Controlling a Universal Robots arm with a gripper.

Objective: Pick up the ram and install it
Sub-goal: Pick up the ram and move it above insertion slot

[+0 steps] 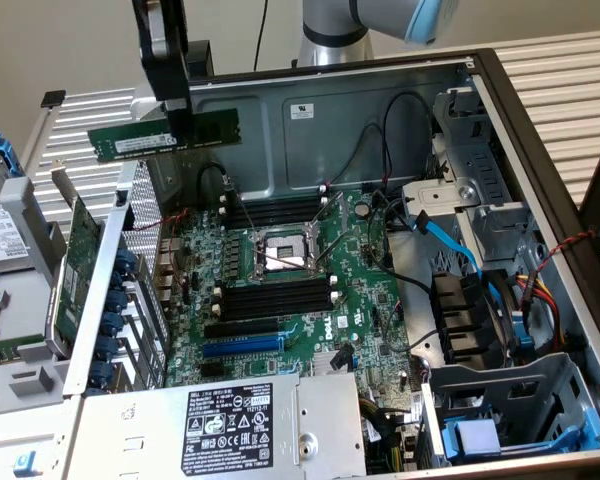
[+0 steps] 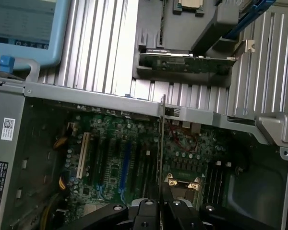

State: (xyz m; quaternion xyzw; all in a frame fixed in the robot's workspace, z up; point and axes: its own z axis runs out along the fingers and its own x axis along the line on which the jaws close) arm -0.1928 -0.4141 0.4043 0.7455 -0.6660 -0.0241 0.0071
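One long, thin, dark green ram stick with a pale label (image 1: 130, 143): held level in the air over the far corner of the open grey metal computer case (image 1: 380, 100), on the exterior view's left. One black claw (image 1: 178, 128) points down, clenched on the ram. Two banks of empty black memory slots (image 1: 275, 212) flank one silver processor socket (image 1: 280, 252).

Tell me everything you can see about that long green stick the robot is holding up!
The ram is a long, thin, dark green board with a pale label strip. It hangs in the air, nearly level, its end on the exterior view's left a little lower. The gripper pinches it near its middle from above; nothing else touches it. It is up over the open computer case, not in any slot of the motherboard.
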